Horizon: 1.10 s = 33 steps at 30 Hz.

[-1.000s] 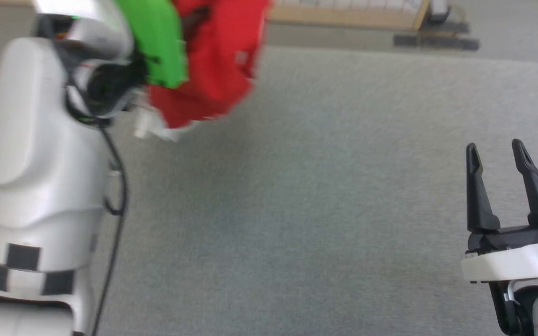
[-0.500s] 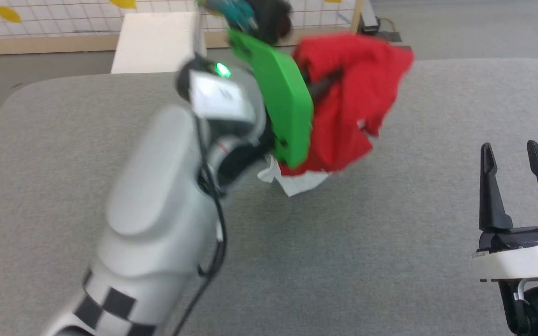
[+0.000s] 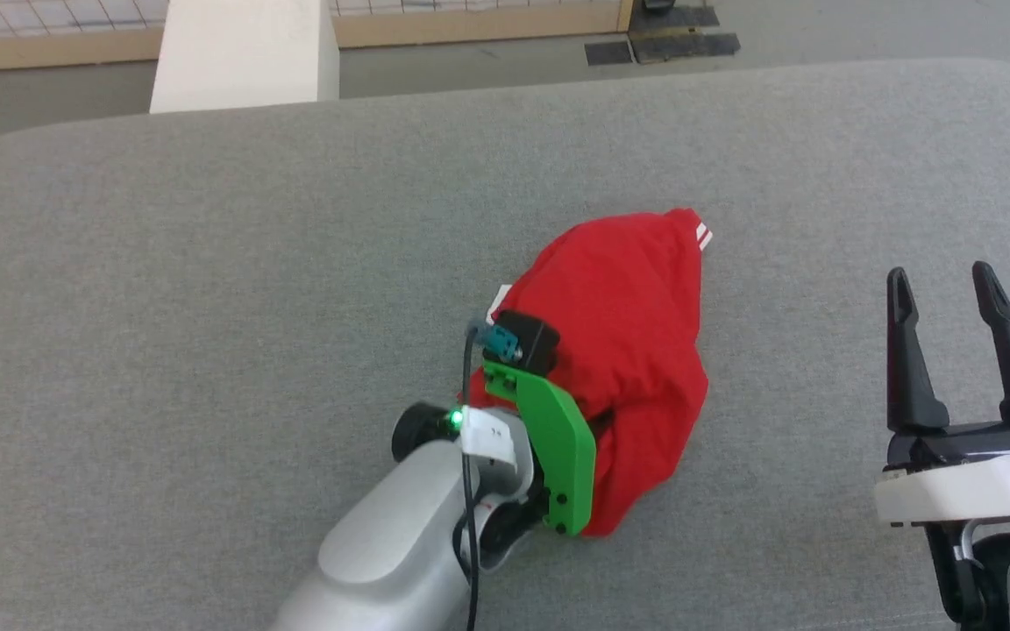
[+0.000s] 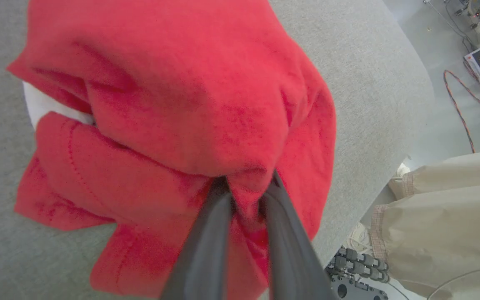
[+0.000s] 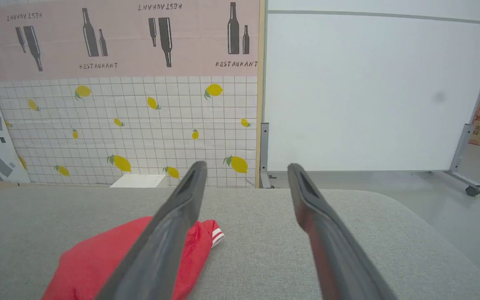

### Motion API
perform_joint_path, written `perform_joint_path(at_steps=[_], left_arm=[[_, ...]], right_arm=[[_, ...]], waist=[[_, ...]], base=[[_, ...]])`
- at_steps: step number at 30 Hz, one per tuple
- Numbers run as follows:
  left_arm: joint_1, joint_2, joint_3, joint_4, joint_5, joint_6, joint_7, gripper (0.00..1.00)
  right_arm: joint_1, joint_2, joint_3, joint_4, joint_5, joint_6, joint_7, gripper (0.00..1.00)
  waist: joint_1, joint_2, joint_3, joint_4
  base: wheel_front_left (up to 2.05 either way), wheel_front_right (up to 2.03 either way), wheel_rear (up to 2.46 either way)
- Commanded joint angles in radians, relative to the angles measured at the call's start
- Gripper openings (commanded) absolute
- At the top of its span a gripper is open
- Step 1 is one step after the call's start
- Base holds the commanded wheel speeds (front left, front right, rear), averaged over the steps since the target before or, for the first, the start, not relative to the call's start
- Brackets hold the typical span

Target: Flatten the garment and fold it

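The garment [image 3: 628, 350] lies in a crumpled red heap on the grey table [image 3: 207, 307], a strip of red-white trim showing at its far corner and a bit of white sleeve [image 4: 44, 106] at one side. Its lettering is hidden in the folds. My left gripper [image 4: 246, 196] is shut on a pinch of the red fabric at the near side of the heap; in the head view the green wrist plate [image 3: 553, 456] covers the fingers. My right gripper [image 3: 943, 289] hovers open to the right of the garment [image 5: 98, 258], holding nothing.
A white box [image 3: 242, 53] stands beyond the table's far left edge. A person's beige trouser leg [image 4: 452, 221] is beside the table's rounded edge. A lemon-patterned wall [image 5: 140, 125] and a white panel [image 5: 373, 91] stand behind the table.
The left gripper has brought the bunched garment down from the air onto the table. The head camera has also shifted. The right gripper has stayed open in place.
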Motion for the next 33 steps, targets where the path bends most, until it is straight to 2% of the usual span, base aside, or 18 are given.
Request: perform_joint_path(at_steps=[1, 3, 4, 5, 6, 14, 20, 26, 33], left_arm=[[-0.001, -0.002, -0.012, 0.014, -0.022, 0.013, -0.018, 0.0], [-0.014, -0.002, -0.037, 0.036, -0.049, 0.023, -0.039, 0.0], [-0.024, -0.002, -0.049, 0.045, -0.063, 0.027, -0.05, 0.1], [-0.034, -0.002, -0.058, 0.05, -0.073, 0.029, -0.058, 0.29], [-0.044, -0.002, -0.067, 0.054, -0.087, 0.034, -0.071, 0.98], [-0.101, -0.002, -0.124, 0.058, -0.14, 0.044, -0.133, 1.0], [-0.097, 0.018, -0.105, -0.02, -0.128, 0.063, -0.198, 1.0], [-0.003, 0.101, -0.027, -0.17, -0.107, 0.132, -0.348, 1.0], [0.175, 0.222, 0.076, -0.333, -0.026, 0.236, -0.598, 1.0]], right_arm=[[-0.019, 0.001, -0.001, 0.001, 0.009, -0.001, -0.003, 1.0], [-0.022, 0.001, -0.005, 0.001, 0.008, -0.001, -0.003, 1.0], [-0.023, 0.001, -0.008, 0.002, 0.008, -0.001, -0.003, 1.0], [-0.024, 0.001, -0.011, 0.002, 0.007, -0.001, -0.002, 1.0], [-0.025, 0.001, -0.013, 0.003, 0.006, -0.001, -0.001, 1.0], [-0.019, 0.001, -0.018, 0.009, 0.003, -0.001, 0.008, 1.0], [-0.001, 0.001, -0.024, 0.004, 0.005, -0.001, 0.015, 1.0], [0.017, 0.001, -0.037, -0.005, 0.007, -0.001, 0.017, 1.0], [0.056, 0.001, -0.049, 0.002, 0.007, -0.001, 0.016, 1.0]], waist=[[0.0001, -0.0001, 0.015, -0.002], [0.0001, -0.0001, 0.022, 0.004], [0.0001, -0.0001, 0.025, 0.008], [0.0001, -0.0001, 0.026, 0.013], [0.0001, -0.0001, 0.025, 0.018], [0.0001, -0.0001, -0.012, 0.067], [0.0001, -0.0001, -0.045, 0.106], [0.0001, -0.0001, -0.056, 0.133], [0.0001, -0.0001, -0.06, 0.149]], base=[[0.0, 0.0, 0.0], [0.0, 0.0, 0.0], [0.0, 0.0, 0.0], [0.0, 0.0, 0.0], [0.0, 0.0, 0.0], [0.0, 0.0, 0.0], [0.0, 0.0, 0.0], [0.0, 0.0, 0.0], [0.0, 0.0, 0.0]])
